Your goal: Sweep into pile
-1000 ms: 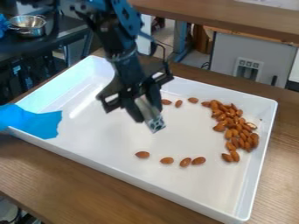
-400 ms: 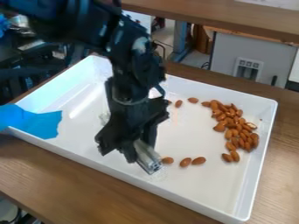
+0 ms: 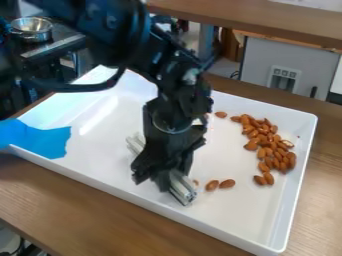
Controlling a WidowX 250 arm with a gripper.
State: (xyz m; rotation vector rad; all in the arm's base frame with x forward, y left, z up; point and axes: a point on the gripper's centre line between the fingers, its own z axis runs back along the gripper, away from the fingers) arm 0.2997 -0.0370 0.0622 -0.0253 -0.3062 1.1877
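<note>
Gripper point(image 3: 162, 175) in tray point(image 3: 250, 220) | jaws closed around grey bar point(image 3: 182, 189) | almonds point(image 3: 266, 146) heaped toward one end (a few strays near bar)

Brn almonds point(image 3: 262, 154) mstly heaped in tray point(image 3: 247, 215); bar point(image 3: 182, 189) slanted.

Smooth, glossy plastic is seen in the tray point(image 3: 300, 165), wood in the desk point(image 3: 93, 207), metal in the bar point(image 3: 182, 188), shiny metal in the pot point(image 3: 32, 31).
</note>
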